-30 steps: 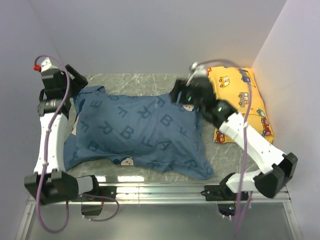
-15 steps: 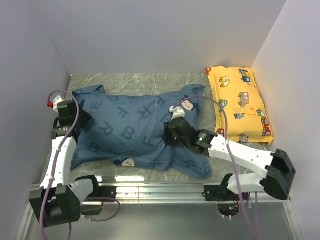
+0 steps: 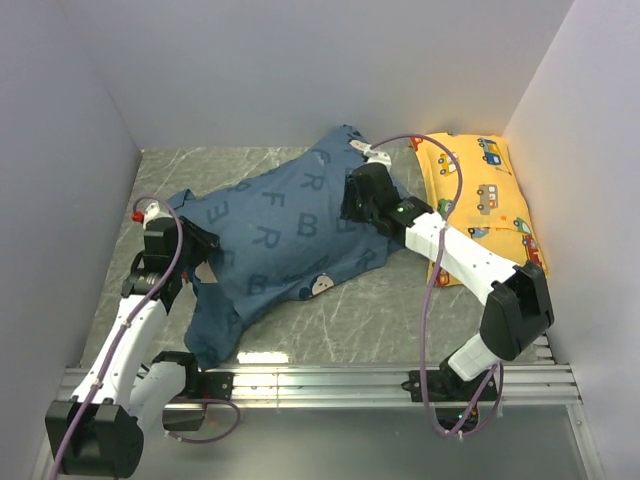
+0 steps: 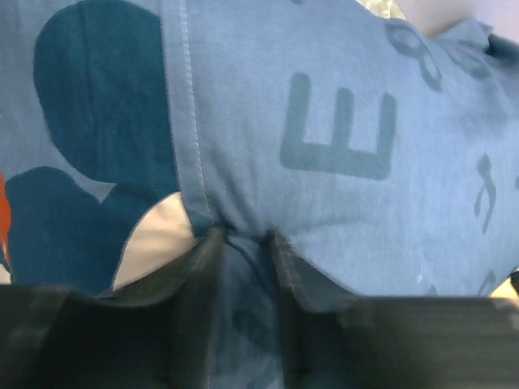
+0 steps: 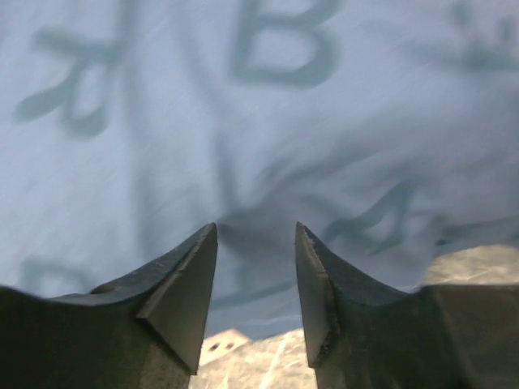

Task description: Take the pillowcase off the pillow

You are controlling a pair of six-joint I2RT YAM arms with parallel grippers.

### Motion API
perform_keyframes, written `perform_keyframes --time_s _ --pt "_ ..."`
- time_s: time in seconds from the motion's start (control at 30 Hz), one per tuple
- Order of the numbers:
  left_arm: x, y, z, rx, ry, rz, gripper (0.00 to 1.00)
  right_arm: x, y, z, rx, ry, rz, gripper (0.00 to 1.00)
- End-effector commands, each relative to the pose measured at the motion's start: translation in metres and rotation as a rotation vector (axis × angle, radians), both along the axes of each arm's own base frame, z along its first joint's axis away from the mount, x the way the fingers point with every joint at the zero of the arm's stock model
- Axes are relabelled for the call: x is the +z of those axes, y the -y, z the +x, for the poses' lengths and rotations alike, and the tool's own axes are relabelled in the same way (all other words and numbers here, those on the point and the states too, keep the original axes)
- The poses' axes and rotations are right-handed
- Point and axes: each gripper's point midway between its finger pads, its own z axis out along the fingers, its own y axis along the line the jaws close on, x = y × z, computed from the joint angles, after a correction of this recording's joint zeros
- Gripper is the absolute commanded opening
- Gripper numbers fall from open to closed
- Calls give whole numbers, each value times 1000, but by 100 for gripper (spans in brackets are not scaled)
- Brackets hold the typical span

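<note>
Pillowcase (image 3: 280, 235) is stretching diagonally over the table (image 3: 400, 300), running from about 7 o'clock up to 1 o'clock in my overhead view. My left gripper (image 4: 245, 237) is partly open over a fold at 8 o'clock. The right gripper (image 5: 255, 228) is open above bunched fabric near 1, just beside the yellow car-print pillow (image 3: 480, 200).

white arms (image 3: 125, 330), black joints (image 3: 515, 310), purple cables (image 3: 424, 340)

Grey marbled desk (image 3: 390, 310) fills mid-frame. Blue letter-print pillowcase (image 3: 280, 225) sprawls on it from lower left to upper centre, bunched. At upper right a yellow car-print pillow (image 3: 490, 195) lies flat. A metal rail (image 3: 330, 378) runs along the bottom edge.
</note>
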Motion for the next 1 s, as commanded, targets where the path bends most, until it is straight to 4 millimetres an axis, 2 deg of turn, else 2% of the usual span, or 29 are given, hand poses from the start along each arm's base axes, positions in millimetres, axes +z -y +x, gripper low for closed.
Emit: perform_keyframes --time_s 0.0,0.03,0.13,0.17,0.23,0.27,0.3,0.33,0.37,0.4,0.43,0.47,0.5,0.53,0.57,0.6,0.63,0.67,0.7,0.73,0.83,0.9,0.93,0.97 --pt "18 7 -3 -41 37 -6 41 30 -18 -15 62 58 -1 53" --pt "27 8 -3 -47 57 -9 56 34 -23 -21 79 65 0 54" --pt "43 5 -10 -40 72 5 76 62 -55 -48 158 144 -3 62" --pt "47 -2 -12 -1 72 21 79 70 -82 -72 235 168 -4 66" --pt "45 -22 -23 117 29 48 84 86 -110 -89 314 214 -7 69" --pt "46 -31 -29 171 21 51 86 90 -123 -98 348 226 -17 71" --pt "45 -42 -33 250 16 51 87 82 -147 -116 407 226 -44 72" --pt "38 -46 -41 275 -13 54 88 93 -161 -123 438 260 -52 73" --pt "38 -48 -45 294 -11 49 88 94 -169 -125 440 278 -83 75" --pt "35 -53 -48 330 -17 46 88 79 -191 -142 503 280 -143 75" --pt "29 -55 -51 341 -37 48 90 88 -203 -146 513 306 -148 76" --pt "27 -55 -52 346 -41 45 90 87 -211 -149 518 319 -171 77" --pt "21 -55 -52 336 -56 49 90 69 -222 -154 530 312 -232 78" --pt "16 -53 -50 322 -72 37 89 77 -237 -164 553 336 -235 78" --pt "14 -53 -48 318 -74 27 88 74 -244 -168 558 338 -250 79" --pt "8 -53 -48 303 -88 29 87 55 -252 -168 569 327 -300 79" --pt "5 -55 -47 290 -95 -8 83 57 -261 -171 577 336 -294 79" --pt "5 -56 -42 269 -75 -14 81 42 -268 -169 582 326 -323 79" --pt "-1 -55 -42 247 -83 -36 79 37 -270 -167 578 327 -341 79" --pt "-7 -59 -41 250 -96 -62 75 38 -272 -165 564 336 -348 79" --pt "-20 -62 -38 231 -114 -93 70 30 -279 -160 559 353 -366 81" --pt "-27 -60 -34 204 -108 -133 65 28 -283 -156 552 366 -380 82" --pt "-32 -58 -33 189 -119 -154 63 36 -284 -153 530 384 -378 82" --pt "-33 -53 -32 166 -117 -184 62 31 -286 -152 529 383 -397 82"
